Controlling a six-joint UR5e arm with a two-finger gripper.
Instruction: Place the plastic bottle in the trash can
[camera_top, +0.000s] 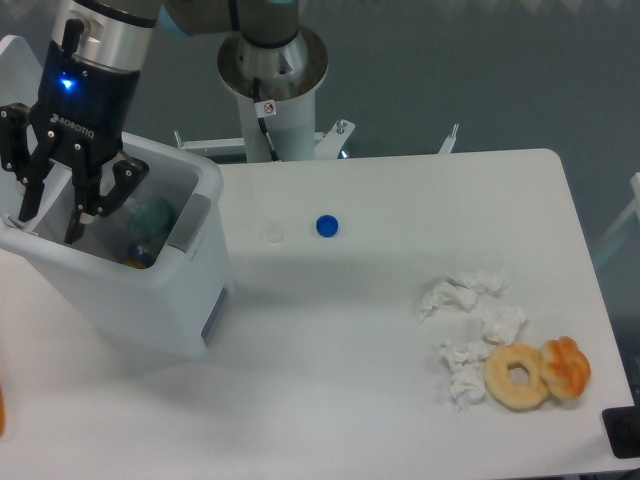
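White desk (400, 400) carries the large white rectangular plastic trash can (190, 310); the open, empty tool (50, 222) hangs directly above the clear green-labelled plastic bottle (152, 222) inside.

White table (400, 330) w/ trash can (150, 300), blue cap (327, 226), tissues (470, 320) (crumpled), donut, pastry (537, 373).

Blue cap (327, 226) mid-table; crumpled tissues (470, 325) beside doughnut (516, 376) and pastry (566, 367)
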